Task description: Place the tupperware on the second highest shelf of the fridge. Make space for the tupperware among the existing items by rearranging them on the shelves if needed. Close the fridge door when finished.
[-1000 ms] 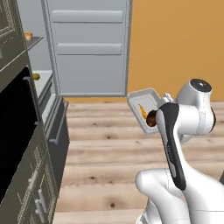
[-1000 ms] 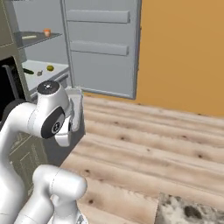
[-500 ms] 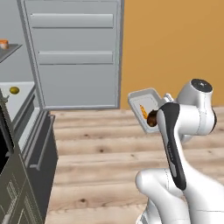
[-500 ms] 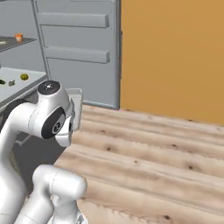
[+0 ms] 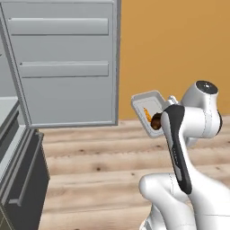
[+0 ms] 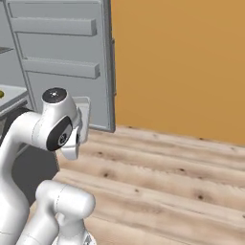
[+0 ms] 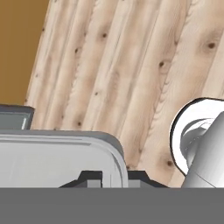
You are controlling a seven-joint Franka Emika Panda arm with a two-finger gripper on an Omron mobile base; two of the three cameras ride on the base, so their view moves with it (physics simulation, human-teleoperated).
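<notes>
Fridge door (image 5: 63,63) is standing open at the upper left, over wood floor (image 5: 99,157). Gripper (image 7: 114,177) is pinching the tupperware (image 5: 147,110) tight at center right.

no readable text, labels or numbers, possibly too blurred
</notes>
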